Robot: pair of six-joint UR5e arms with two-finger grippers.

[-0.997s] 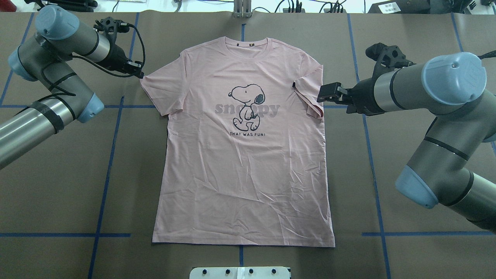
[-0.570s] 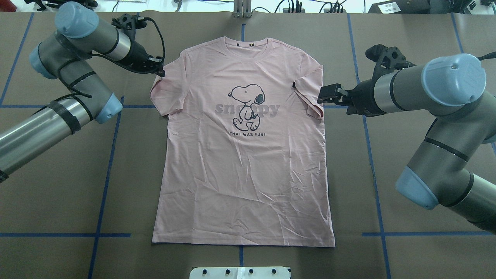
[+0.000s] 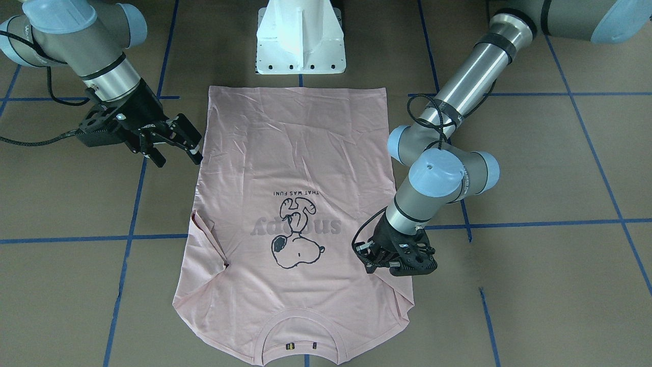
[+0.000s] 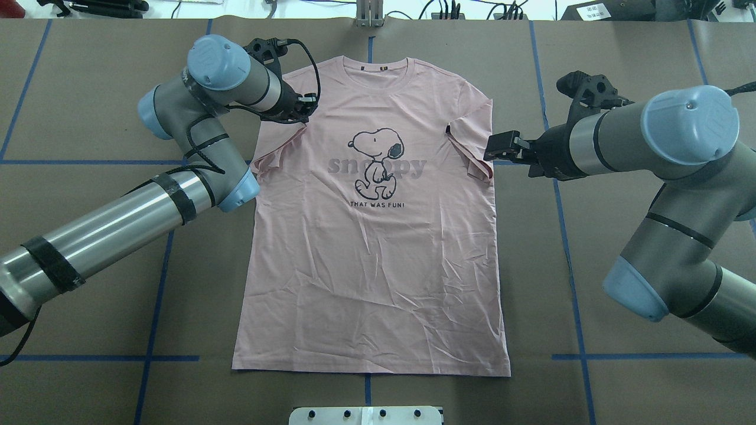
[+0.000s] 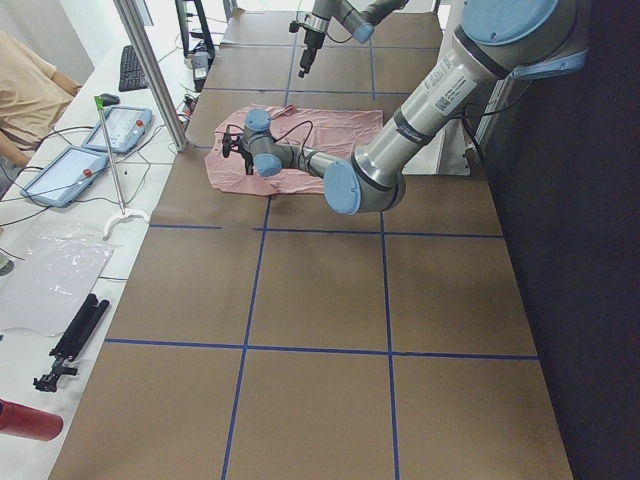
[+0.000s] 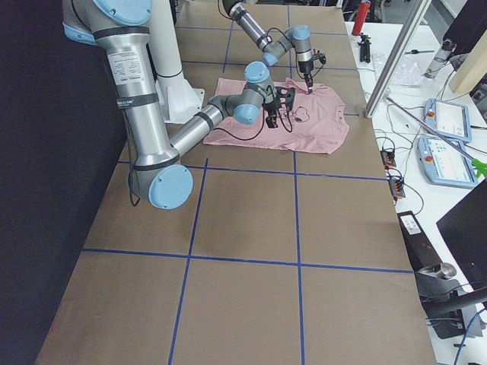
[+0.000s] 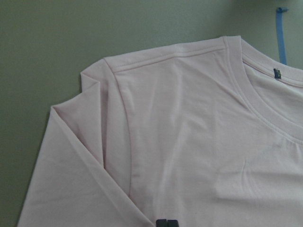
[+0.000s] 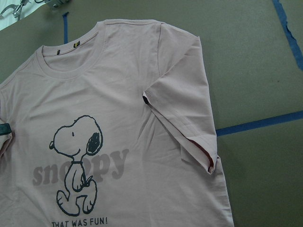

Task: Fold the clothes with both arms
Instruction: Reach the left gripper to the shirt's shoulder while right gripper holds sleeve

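A pink T-shirt point(image 4: 378, 254) lies flat and print up on the brown bench point(image 4: 88, 88), which is crossed by blue tape lines point(image 4: 94, 358). Its collar is at the far end. Both sleeves are folded in over the body. The left end effector point(image 4: 304, 110) meets the cloth near one shoulder. The right end effector point(image 4: 499, 146) is at the other sleeve's outer edge.

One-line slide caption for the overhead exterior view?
Left pincer grips one sleeve of the pink T-shirt, drawn inward; right pincer hovers open beside the other, folded sleeve.

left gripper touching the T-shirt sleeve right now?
Touching. Overhead view: the left gripper pinches the sleeve of the T-shirt, with that sleeve folded inward over the chest.
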